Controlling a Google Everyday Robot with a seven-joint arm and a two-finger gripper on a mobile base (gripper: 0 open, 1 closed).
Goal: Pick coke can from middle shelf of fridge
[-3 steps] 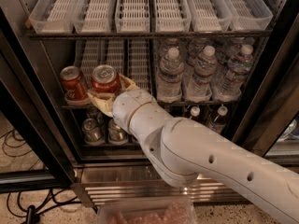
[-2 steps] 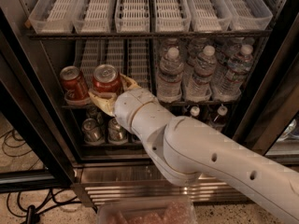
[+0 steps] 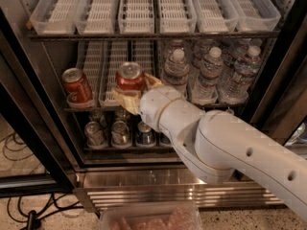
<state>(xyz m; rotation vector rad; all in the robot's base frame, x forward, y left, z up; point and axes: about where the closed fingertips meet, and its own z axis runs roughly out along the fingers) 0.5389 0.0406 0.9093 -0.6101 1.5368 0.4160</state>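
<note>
My gripper (image 3: 135, 88) is inside the open fridge (image 3: 43, 143), at the front of the middle shelf (image 3: 93, 66). Its tan fingers (image 3: 125, 100) are shut around a red coke can (image 3: 130, 76), which stands upright with its silver top showing, between the white lanes and the water bottles. A second coke can (image 3: 76, 85) stands at the shelf's left front, apart from the gripper. My white arm (image 3: 225, 147) reaches in from the lower right and hides part of the shelf front.
Clear water bottles (image 3: 208, 71) fill the right of the middle shelf. Clear plastic bins (image 3: 139, 8) sit on the rack above. Silver and blue-and-silver cans (image 3: 120, 133) stand below. The ribbed steel base (image 3: 144, 186) and floor cables (image 3: 19, 152) lie lower.
The held coke can and my gripper have shifted to the right and slightly up from the can's lane. The left coke can has not moved.
</note>
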